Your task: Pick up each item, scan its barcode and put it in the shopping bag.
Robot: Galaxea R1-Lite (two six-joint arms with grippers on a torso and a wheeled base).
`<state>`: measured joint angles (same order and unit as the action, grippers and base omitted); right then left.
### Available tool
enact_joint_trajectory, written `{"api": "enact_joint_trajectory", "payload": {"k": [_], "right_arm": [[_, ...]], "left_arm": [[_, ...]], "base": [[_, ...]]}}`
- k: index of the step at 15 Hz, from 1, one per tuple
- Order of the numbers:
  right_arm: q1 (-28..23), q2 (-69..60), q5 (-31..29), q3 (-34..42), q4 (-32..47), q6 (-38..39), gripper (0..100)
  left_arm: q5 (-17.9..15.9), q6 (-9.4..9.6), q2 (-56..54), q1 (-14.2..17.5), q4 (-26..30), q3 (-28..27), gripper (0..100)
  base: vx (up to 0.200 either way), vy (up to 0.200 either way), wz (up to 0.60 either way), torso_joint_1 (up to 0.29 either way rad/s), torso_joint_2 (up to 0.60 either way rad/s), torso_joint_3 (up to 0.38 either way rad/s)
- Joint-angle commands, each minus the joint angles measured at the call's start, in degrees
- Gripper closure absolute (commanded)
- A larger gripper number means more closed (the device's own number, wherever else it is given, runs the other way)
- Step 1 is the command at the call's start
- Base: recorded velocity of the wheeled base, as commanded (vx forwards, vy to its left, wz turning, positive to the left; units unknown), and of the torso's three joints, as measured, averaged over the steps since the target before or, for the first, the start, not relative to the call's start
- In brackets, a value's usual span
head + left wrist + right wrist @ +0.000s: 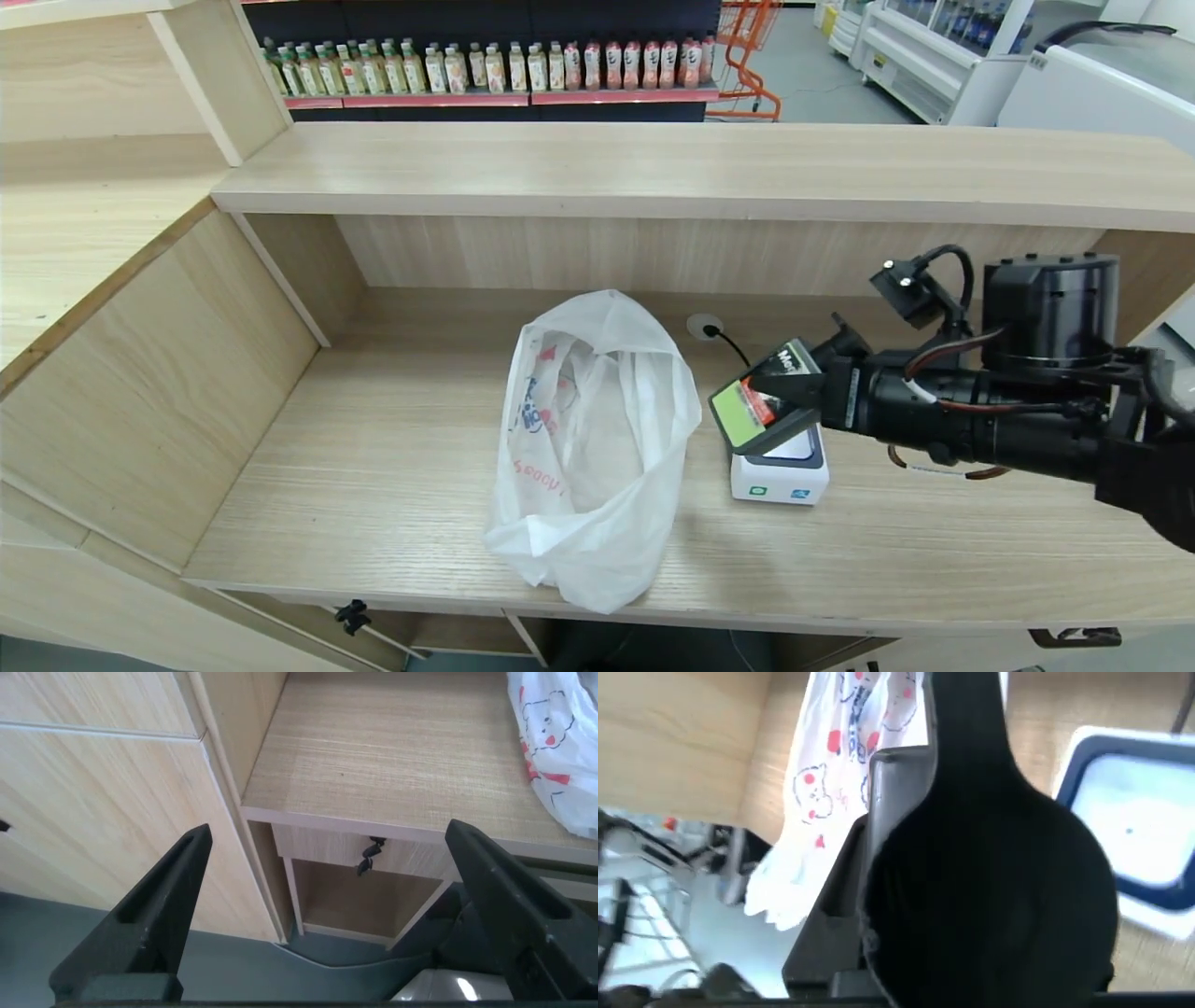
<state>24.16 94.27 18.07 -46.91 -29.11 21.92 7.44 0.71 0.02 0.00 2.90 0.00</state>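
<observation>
- The table (373, 485) is pale wood-grain laminate, flat and walled on three sides, so everything sits within the arm's reach.
- The shopping bag (597, 448) is thin white crinkly plastic with red and blue print. It stands slumped mid-table with its mouth gaping upward, I'd say to take things dropped from above.
- The right claw (780, 397) is clenched on the pack and holds it tilted just above the scanner, likely to show its barcode to the window.
- The left claw (329, 835) hangs released and empty off the table's front corner, out of the way.
- The scanner (780, 471) is a small white box with a glossy top, just beside the bag.
- The pack (747, 406) is flat and glossy, with a green face.
</observation>
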Motion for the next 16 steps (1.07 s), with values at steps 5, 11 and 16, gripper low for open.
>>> {"api": "enact_joint_trajectory", "payload": {"k": [5, 11, 16], "right_arm": [[3.79, 15.07, 0.39, -9.34, -5.43, -9.35, 100], [7.74, 24.29, 0.39, -10.92, -13.43, -23.06, 100], [7.30, 29.04, 0.30, -11.45, -15.54, -37.48, 100]], "left_arm": [[0.03, 0.00, -0.02, 0.00, 0.00, 0.00, 0], [0.03, 0.00, -0.02, 0.00, 0.00, 0.00, 0], [0.03, 0.00, -0.02, 0.00, 0.00, 0.00, 0]], "base": [[0.000, 0.000, 0.00, 0.000, 0.00, 0.000], [0.000, 0.000, 0.00, 0.000, 0.00, 0.000], [0.000, 0.000, 0.00, 0.000, 0.00, 0.000]]}}
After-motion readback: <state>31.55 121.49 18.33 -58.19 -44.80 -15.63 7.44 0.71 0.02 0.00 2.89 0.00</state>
